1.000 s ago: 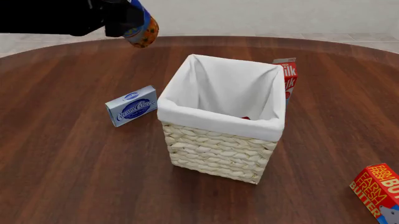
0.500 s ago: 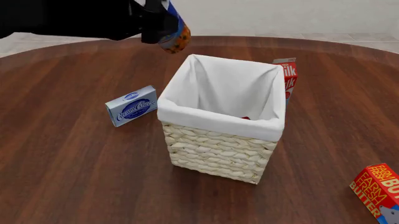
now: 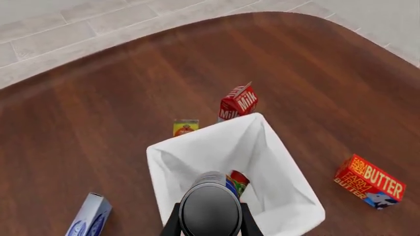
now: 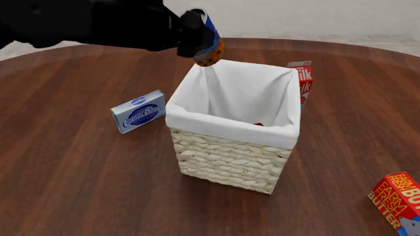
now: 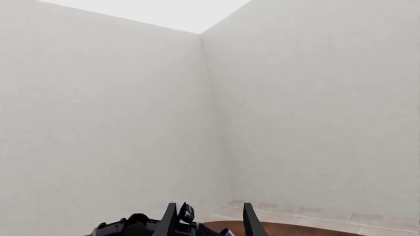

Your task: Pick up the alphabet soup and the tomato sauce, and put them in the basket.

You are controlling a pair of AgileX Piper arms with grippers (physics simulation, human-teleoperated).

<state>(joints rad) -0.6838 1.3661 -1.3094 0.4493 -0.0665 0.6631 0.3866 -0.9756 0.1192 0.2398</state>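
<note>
At the near right edge of the round dark-brown wooden table (image 4: pixel 78 177) lies a red box of Farm butter (image 4: pixel 397 199), well apart from everything else. Toward the middle stands the tall square basket of pale woven wicker with a white cloth liner folded over its rim (image 4: pixel 229 162). Deep inside it, a small patch of red shows at the liner's floor in the front view; the left wrist view shows it to be the small cylindrical can of tomato sauce with a red label and green band (image 3: pixel 239 180), lying at the bottom of the basket.

To the left of the basket, a little apart from it, a flat blue-and-white cream cheese box (image 4: pixel 138 111) rests on the table. Behind the basket's far right corner stands a red-and-white milk carton (image 4: pixel 302 78), just beside the rim.

Above the basket's far left corner the black left gripper (image 4: pixel 196 37) pinches the small cylindrical alphabet soup can with a blue upper label, orange-yellow lower part and plain silver top (image 4: pixel 207 43), tilted, held in the air over the liner's edge. In the left wrist view its silver top fills the space between the fingers.

The right gripper (image 5: pixel 210 219) points at a bare white wall, its fingers spread apart with nothing between them.
</note>
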